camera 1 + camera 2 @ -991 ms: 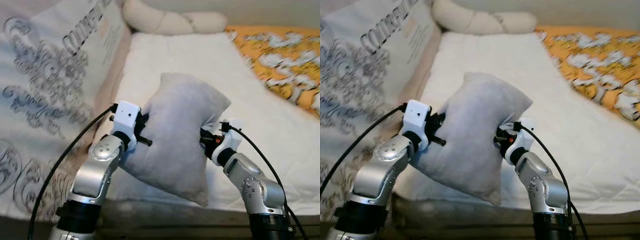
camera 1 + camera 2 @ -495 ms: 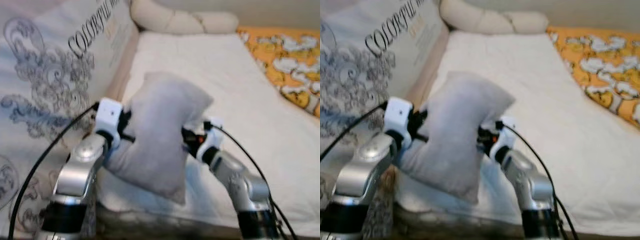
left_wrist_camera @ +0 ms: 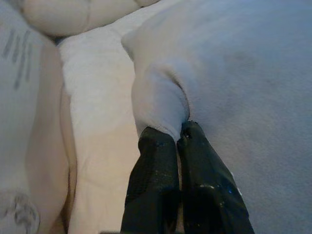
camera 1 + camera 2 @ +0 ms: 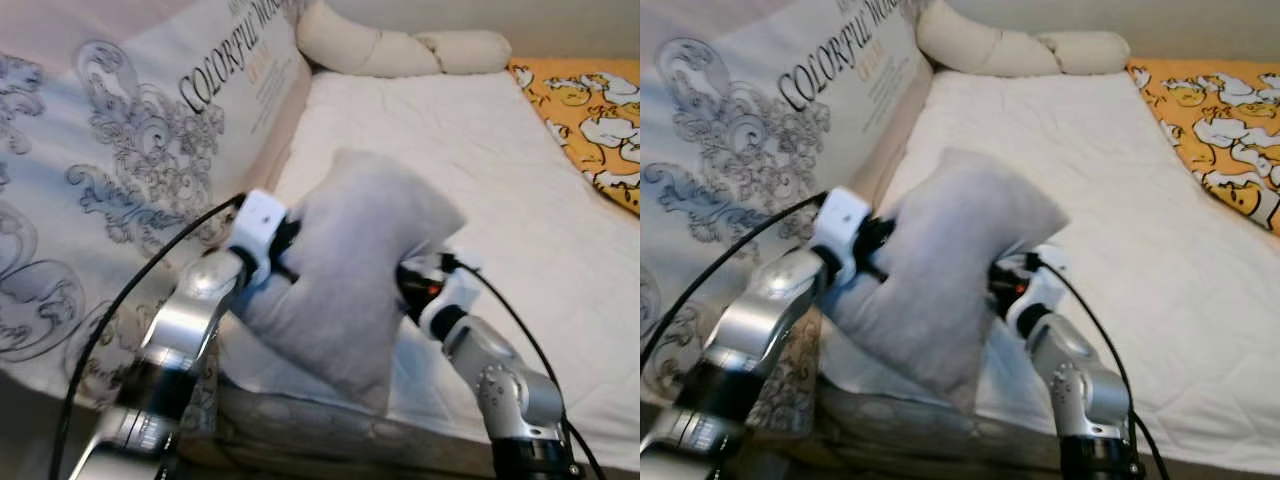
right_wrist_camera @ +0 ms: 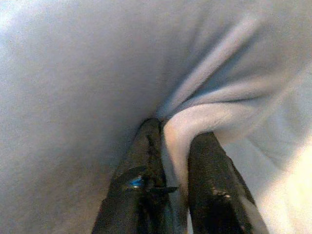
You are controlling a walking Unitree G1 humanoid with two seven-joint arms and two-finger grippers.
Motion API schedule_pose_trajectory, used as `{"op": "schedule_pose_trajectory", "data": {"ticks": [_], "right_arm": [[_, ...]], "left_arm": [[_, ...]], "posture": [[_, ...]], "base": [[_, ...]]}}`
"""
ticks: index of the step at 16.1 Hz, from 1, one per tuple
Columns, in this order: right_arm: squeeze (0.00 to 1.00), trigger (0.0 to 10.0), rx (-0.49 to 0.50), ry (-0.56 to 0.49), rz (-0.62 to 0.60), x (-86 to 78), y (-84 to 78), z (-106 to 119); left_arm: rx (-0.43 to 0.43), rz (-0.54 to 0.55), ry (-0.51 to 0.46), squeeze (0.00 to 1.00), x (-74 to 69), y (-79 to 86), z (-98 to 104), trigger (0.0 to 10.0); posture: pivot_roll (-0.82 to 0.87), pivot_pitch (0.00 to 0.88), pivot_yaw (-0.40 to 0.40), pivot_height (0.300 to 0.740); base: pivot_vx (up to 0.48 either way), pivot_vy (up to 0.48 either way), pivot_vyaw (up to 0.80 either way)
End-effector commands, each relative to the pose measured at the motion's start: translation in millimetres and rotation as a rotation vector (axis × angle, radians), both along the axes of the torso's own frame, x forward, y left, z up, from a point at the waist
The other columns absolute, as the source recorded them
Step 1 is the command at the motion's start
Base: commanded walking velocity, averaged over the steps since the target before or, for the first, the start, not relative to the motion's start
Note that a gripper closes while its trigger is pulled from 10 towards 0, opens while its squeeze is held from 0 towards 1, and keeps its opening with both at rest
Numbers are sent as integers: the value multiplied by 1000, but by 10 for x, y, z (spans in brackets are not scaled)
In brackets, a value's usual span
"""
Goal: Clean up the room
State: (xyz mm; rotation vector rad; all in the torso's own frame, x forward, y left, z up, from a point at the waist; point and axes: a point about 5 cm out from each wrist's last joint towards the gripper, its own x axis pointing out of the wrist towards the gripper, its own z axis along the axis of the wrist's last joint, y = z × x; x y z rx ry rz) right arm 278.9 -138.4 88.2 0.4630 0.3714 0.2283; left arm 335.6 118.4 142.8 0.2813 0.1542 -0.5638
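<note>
Grey fleece bunched between my fingers on both sides. My left gripper (image 3: pixel 176 139) is pinched tight on a fold of the grey pillow (image 4: pixel 365 265), fingertips nearly touching through the fabric. My right gripper (image 5: pixel 173 131) has its fingers a little apart with a thick ridge of the same cover wedged between them.

Pillow hangs between my two arms, tilted, one corner up and one corner drooping toward the near edge of the bed. It sits above the white mattress cover (image 4: pixel 500 170), apparently not resting on it, though I cannot tell if the low corner brushes the edge.

Further out: a large cushion printed with grey scrollwork and lettering (image 4: pixel 170 160) leans along my left. A cream bolster (image 4: pixel 400 50) lies across the head of the bed. An orange patterned blanket (image 4: pixel 590 110) lies on my right, well apart from the pillow.

My reading: I am carrying the pillow to set it down on the bed, likely on the left by the large printed cushion.

To do this well:
- Keep both pinches even; each holds only a fold of fabric, so a jerk could slip one.
- Move both arms together, so the cover is not stretched.
- Lift the drooping corner over the mattress edge before going forward.
- Release both sides only once it rests flat.
</note>
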Motion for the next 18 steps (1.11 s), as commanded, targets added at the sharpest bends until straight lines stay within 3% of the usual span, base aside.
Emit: {"op": "schedule_pose_trajectory", "data": {"ticks": [1,5,8,11,13,15,18], "right_arm": [[1000,10000,-15,-34,-28,40,-20,66],[1000,10000,-7,-51,-66,101,-39,124],[1000,10000,-7,-57,-82,117,-63,133],[1000,10000,1,-78,-44,112,-15,174],[1000,10000,18,-98,10,91,49,219],[1000,10000,24,-104,40,59,84,228],[1000,10000,22,-102,48,28,96,217]], "left_arm": [[18,-43,-58,0,75,-67,106,10000],[74,-85,-128,0,347,-158,249,10000],[84,-79,-154,0,463,-188,291,10000],[39,51,-163,0,602,-121,381,10000],[-34,268,-159,0,707,132,489,10000],[-96,370,-166,0,690,278,501,10000],[-173,465,-169,0,619,301,452,10000]], "posture": [[-138,0,82,740],[-142,0,95,740],[-144,0,89,740],[-146,0,86,740],[-142,0,85,740],[-134,0,85,740],[-128,0,85,740]], "base": [[0,0,0],[0,0,0],[0,0,0],[0,0,0],[0,0,0],[0,0,0],[0,0,0]]}}
